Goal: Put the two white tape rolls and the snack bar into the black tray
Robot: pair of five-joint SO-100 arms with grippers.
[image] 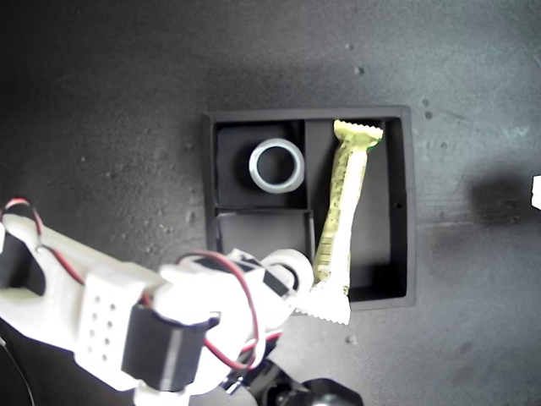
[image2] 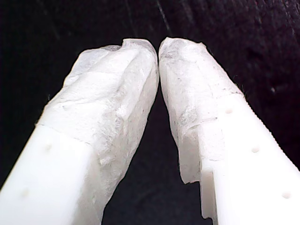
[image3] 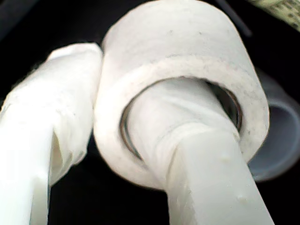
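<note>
Exterior view: the black tray [image: 404, 203] sits on a dark, speckled table [image: 110, 110]. One white tape roll [image: 276, 165] lies flat in the small compartment farther from the arm. The snack bar [image: 341, 222] slants along the long compartment, its near crimped end riding over the tray wall, so it is not fully seated. My second gripper [image: 287, 272], on a white arm entering from the exterior view's lower left, carries the second tape roll [image: 292, 264] at the edge of the empty small compartment, apparently lining up a drop.

First wrist view: my first gripper [image2: 158, 49] hangs over bare dark surface, its padded fingers [image2: 117, 89] drawn together at the tips with nothing between them.

Second wrist view: one finger [image3: 187, 126] passes through the second tape roll's [image3: 187, 56] hole while the other presses its outer wall, a pinch that keeps the ring from slipping. The first roll's pale rim shows behind. Nothing of the room beyond the table is visible.
</note>
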